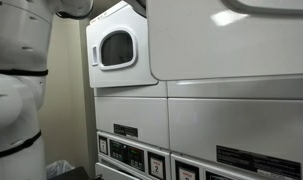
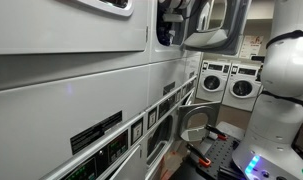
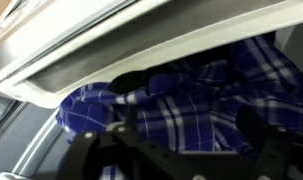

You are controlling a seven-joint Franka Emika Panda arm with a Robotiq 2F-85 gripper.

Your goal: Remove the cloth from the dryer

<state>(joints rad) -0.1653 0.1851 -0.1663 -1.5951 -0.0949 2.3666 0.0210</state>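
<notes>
In the wrist view the cloth (image 3: 186,100), dark blue with white plaid lines, lies bunched inside the dryer (image 3: 141,45), just under its white rim. My gripper (image 3: 189,126) is open right in front of the cloth. One dark finger (image 3: 127,124) stands on each side of the fabric, and nothing is pinched between them. In an exterior view the dryer's broad white front (image 1: 231,40) fills the upper right, and the gripper is hidden there. In an exterior view the dryer's door (image 2: 206,25) hangs open at the top, with something dark in the opening beside it.
A second white dryer with a round dark window (image 1: 117,48) stands further along the wall. Control panels (image 1: 131,155) run below. The robot's white arm (image 1: 16,90) and body (image 2: 281,80) stand close to the machines. More washers (image 2: 229,82) line the back.
</notes>
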